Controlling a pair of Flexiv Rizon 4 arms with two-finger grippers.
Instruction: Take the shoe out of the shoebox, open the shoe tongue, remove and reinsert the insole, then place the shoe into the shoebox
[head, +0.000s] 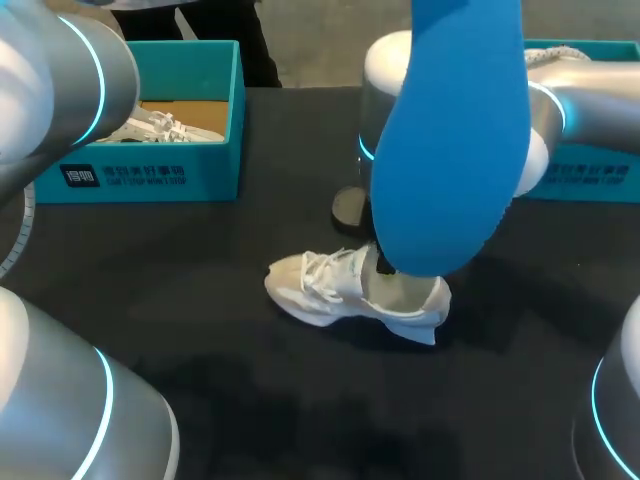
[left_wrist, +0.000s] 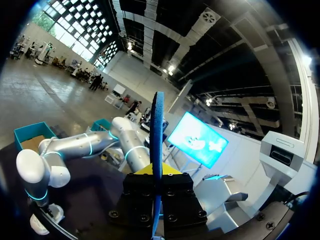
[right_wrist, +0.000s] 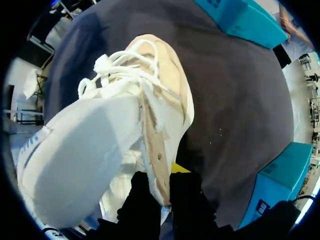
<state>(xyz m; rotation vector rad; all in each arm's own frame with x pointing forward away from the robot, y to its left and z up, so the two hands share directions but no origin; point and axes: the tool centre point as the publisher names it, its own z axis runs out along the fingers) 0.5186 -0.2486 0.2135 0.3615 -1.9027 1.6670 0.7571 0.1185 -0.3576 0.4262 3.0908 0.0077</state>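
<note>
Shoe (head: 320, 290) lies toe toward 9 o'clock, right gripper (right_wrist: 167, 184) clamped on its collar. Left gripper (left_wrist: 157, 174) pinches raised insole (head: 455, 130).

Materials and finishes on the table.
Insole (head: 455, 130): blue, foam-like, matt, smooth face, thin edge. Shoe (head: 350, 295): white cloth upper, soft woven laces, smooth matt sole that looks like rubber, tan inner bed rough and fibrous. Table (head: 200, 340): black cloth cover, matt, faintly speckled. Shoebox (head: 210, 170): teal card, matt outside, bare brown card inside. Arms (head: 50, 80): silver metal, satin sheen, with glowing cyan bands that look like plastic. Left gripper (left_wrist: 157, 175): matt black blocks with small screw heads, yellow tip smooth plastic.
</note>
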